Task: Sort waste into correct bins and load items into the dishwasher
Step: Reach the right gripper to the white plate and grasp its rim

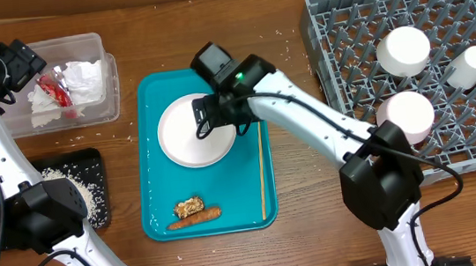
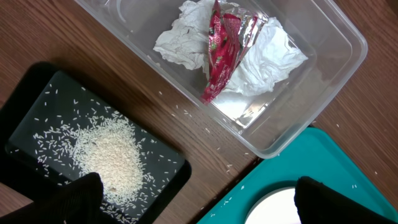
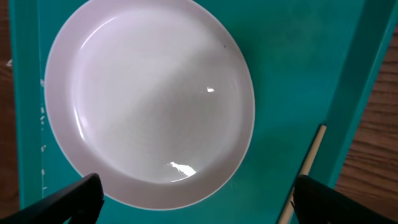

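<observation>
A pinkish-white plate (image 1: 187,138) lies on a teal tray (image 1: 163,220). A thin wooden stick (image 1: 261,170), a carrot piece (image 1: 197,217) and a brown lump (image 1: 188,205) lie on the same tray. My right gripper (image 1: 208,117) hangs open just above the plate (image 3: 149,99), its fingers astride the plate's near rim (image 3: 199,196). The stick (image 3: 308,165) lies to its right. My left gripper (image 1: 16,63) is open and empty (image 2: 199,193), high over the clear tub (image 2: 323,37). The tub holds the napkin (image 2: 261,56) and the red wrapper (image 2: 224,43). Rice (image 2: 109,155) lies on the black tray (image 2: 37,93).
The grey dish rack (image 1: 343,33) at the right holds a white bowl (image 1: 404,51), a small cup (image 1: 469,66) and another white dish (image 1: 406,115). Loose rice grains lie scattered on the wood between the tub (image 1: 6,122) and the black tray (image 1: 90,162).
</observation>
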Motion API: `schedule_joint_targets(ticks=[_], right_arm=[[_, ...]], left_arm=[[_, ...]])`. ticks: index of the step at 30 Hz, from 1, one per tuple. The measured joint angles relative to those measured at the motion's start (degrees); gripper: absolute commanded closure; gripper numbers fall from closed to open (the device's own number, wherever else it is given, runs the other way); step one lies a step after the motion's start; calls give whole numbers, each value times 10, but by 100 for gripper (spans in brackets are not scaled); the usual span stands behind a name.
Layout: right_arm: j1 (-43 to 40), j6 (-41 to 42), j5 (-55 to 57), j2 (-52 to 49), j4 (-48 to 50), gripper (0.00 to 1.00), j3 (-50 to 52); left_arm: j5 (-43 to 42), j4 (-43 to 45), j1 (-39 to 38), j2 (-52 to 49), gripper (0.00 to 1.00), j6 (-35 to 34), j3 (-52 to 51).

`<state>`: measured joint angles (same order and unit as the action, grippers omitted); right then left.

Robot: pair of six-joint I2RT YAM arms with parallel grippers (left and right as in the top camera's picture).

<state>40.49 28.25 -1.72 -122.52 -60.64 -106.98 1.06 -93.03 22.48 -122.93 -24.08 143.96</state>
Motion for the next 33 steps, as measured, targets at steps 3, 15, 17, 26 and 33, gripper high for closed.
schedule_joint_targets(ticks=[3, 15, 17, 26, 33], right_arm=[[10, 17, 26, -12, 3, 20, 0], [12, 45, 52, -96, 19, 32, 0], [12, 46, 52, -96, 20, 44, 0], [11, 47, 52, -96, -6, 90, 0], [3, 49, 49, -96, -57, 96, -51]], left_arm=[[0, 0, 0, 0, 0, 0, 0], [0, 0, 0, 0, 0, 0, 0], [0, 0, 0, 0, 0, 0, 0], [0, 0, 0, 0, 0, 0, 0], [-2, 0, 0, 0, 0, 0, 0]])
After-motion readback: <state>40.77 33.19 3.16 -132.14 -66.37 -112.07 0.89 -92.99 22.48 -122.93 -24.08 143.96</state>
